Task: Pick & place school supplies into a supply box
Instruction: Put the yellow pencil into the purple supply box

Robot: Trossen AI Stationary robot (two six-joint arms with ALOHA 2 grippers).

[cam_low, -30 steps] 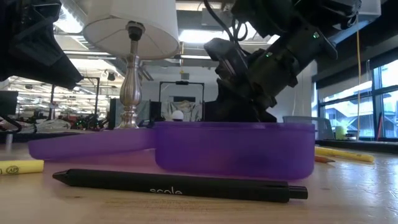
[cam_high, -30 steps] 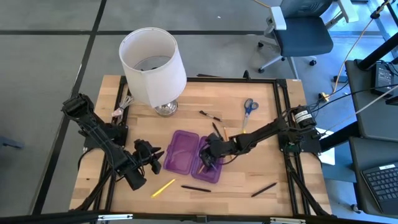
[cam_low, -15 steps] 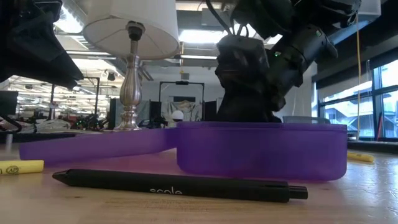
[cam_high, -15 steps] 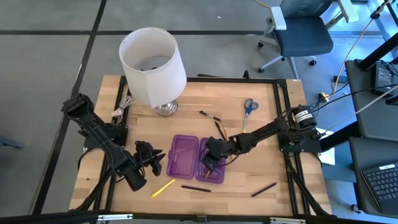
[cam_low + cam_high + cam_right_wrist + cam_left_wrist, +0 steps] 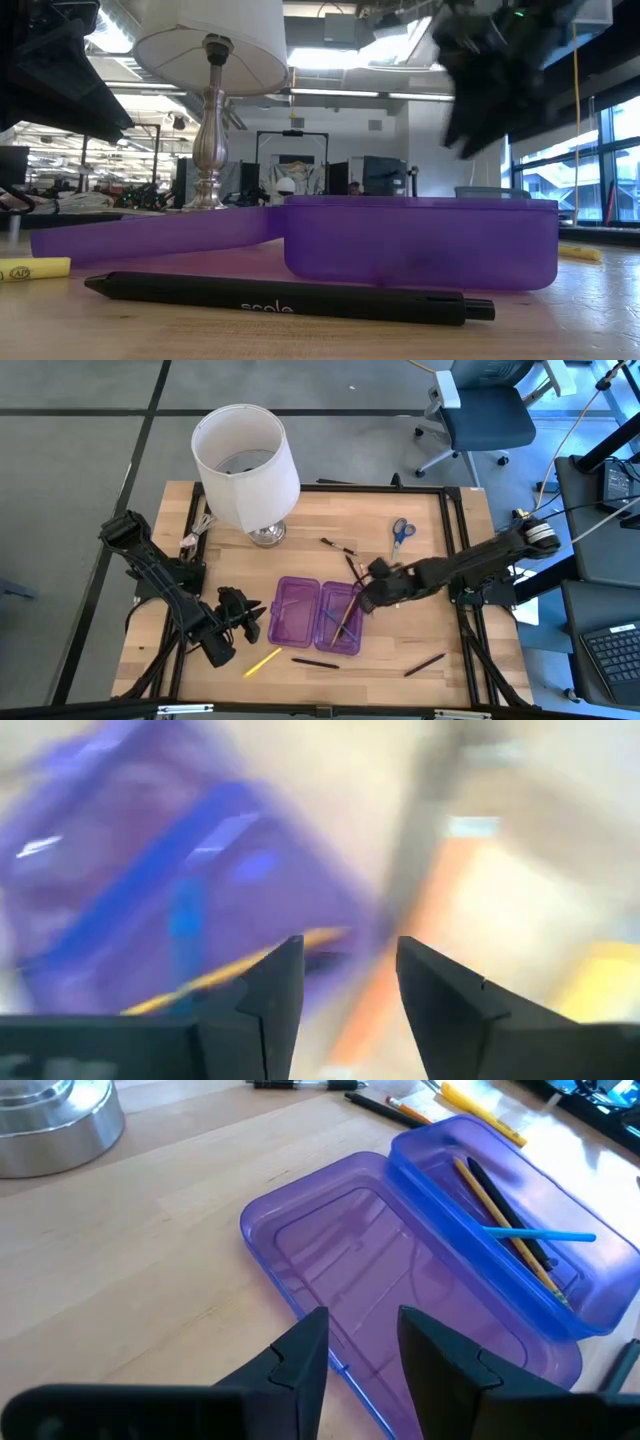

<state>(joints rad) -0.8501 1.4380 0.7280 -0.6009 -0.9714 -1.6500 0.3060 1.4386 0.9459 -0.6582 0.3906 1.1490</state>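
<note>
- The purple pencil case [image 5: 318, 614] lay open on the counter [image 5: 420, 560], its two halves side by side.
- The half nearer the right arm held three things: a yellow pencil [image 5: 505, 1225], a black pen [image 5: 512, 1208] and a thin blue pen [image 5: 540, 1234]; the other half [image 5: 380, 1290] held nothing.
- On the counter outside the case: four black pens [image 5: 314, 662], one yellow marker [image 5: 262, 661], one pair of blue-handled scissors [image 5: 400, 532].
- One white lamp [image 5: 246, 468] stood at the far side.
- The right pincer [image 5: 368, 598] hung just beside the case's filled half, fingers apart, holding nothing.
- The left pincer [image 5: 362, 1342] hovered at the empty half, fingers narrowly apart, empty.
</note>
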